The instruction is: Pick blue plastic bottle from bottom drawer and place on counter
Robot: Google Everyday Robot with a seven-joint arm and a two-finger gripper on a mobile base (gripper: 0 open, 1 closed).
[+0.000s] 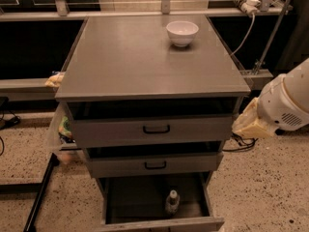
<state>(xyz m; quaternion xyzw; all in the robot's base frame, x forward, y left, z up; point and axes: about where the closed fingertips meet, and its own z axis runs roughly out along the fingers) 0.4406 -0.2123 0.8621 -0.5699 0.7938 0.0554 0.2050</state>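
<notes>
The counter (140, 62) takes up most of the view, a broad grey metal slab whose near half lies bare, which would suit a put-down at the end of the task. Under it sit two shallower drawers (154, 129) with black handles. The bottom drawer (159, 224) is pulled out furthest, so its dark tray is exposed from above and can be reached without the upper fronts getting in the way. At the right edge, the robot's white arm (289, 103) hangs beside the cabinet at about the height of the top drawer. Its pale gripper (249, 124) points inward, close to the cabinet's right corner, high above the open tray and well apart from the target. Whether the gripper is open or closed cannot be told from this angle. A white bowl (182, 33) rests near the counter's far edge. The blue plastic bottle (172, 202) stands upright toward the front of the bottom drawer, untouched, so the reach downward looks not yet begun.
</notes>
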